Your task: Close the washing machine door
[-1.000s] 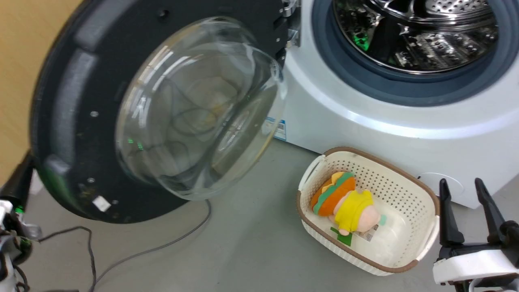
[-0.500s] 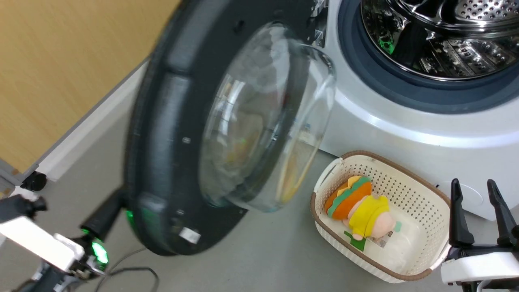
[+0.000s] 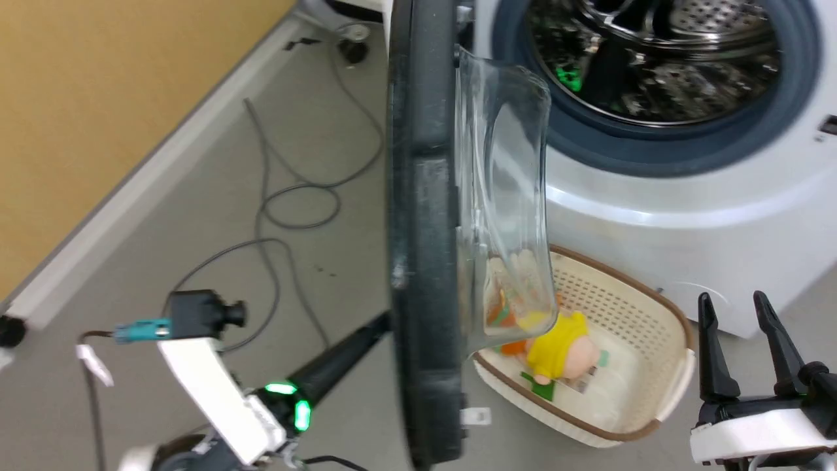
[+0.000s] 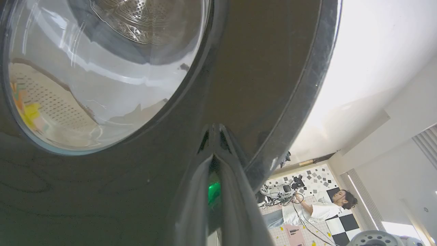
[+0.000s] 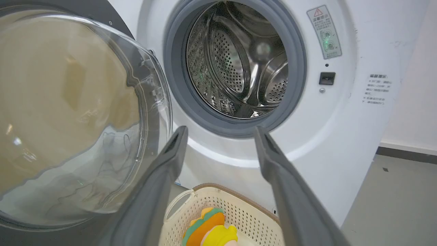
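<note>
Both left fingers (image 4: pixel 194 205), together, press the washing machine door (image 3: pixel 422 196); right fingers (image 5: pixel 162 171) apart.

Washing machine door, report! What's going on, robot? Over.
Left gripper, jaws shut, tips on black rim of washing machine door. Right gripper open, holding nothing. Door roughly half closed. Basket on floor beneath door's swing, probably low enough.

Cream perforated basket (image 3: pixel 631 307) with a brown rim, standing on the grey floor (image 3: pixel 314 131). Inside, a plush toy (image 3: pixel 556 350) in yellow, orange and green, lying down. Grey cable (image 3: pixel 263 203) looped over the floor beside a white skirting (image 3: pixel 150 176) under a wood-toned wall (image 3: pixel 98 98). Far off, a person (image 4: pixel 327 208) in a white top.
</note>
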### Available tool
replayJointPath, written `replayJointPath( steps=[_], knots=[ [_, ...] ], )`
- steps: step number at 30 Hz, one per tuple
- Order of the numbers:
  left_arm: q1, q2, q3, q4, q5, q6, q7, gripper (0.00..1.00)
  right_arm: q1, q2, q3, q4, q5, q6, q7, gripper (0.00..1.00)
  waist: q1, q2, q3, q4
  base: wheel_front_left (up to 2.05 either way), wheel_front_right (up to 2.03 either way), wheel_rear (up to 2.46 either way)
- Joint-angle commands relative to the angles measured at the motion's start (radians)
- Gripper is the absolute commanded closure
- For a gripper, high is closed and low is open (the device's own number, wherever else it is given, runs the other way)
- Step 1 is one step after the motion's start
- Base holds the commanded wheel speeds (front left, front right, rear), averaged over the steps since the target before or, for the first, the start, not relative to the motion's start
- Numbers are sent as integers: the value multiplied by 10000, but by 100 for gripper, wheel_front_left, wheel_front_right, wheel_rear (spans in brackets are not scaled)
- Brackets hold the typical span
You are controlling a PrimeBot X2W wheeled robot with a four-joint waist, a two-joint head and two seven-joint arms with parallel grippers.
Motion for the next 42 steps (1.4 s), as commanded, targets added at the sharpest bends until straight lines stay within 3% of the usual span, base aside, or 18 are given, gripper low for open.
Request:
replayJointPath(
  steps=[1,15,22,34,39,42],
  knots=[
    [-58,-84,-339,-55,62,-51,-163,100,-10,30,68,-18,87,8,-44,0,-1,0,5,-474,0,0,0],
    [-1034,-93,-3052,1380,959,-52,-2889,100,-243,30,272,-64,375,8,-44,0,-1,0,254,-3053,0,0,0],
    [-1545,100,-4026,2420,966,-52,-4414,100,-255,30,270,-29,507,8,-44,0,-1,0,313,-3773,0,0,0],
    [-2034,699,-4777,2515,700,-52,-6949,100,-152,30,-93,-145,566,8,-44,0,-1,0,-23,-3638,0,0,0],
    [-2091,1449,-4805,1998,1048,-52,-8253,100,-239,30,-613,-363,659,8,-44,0,-1,0,-301,-3395,0,0,0],
    [-2143,2204,-4899,2329,2127,-52,-9272,100,-372,30,-783,-648,567,8,-44,0,-1,0,-461,-3260,0,0,0]
  ],
)
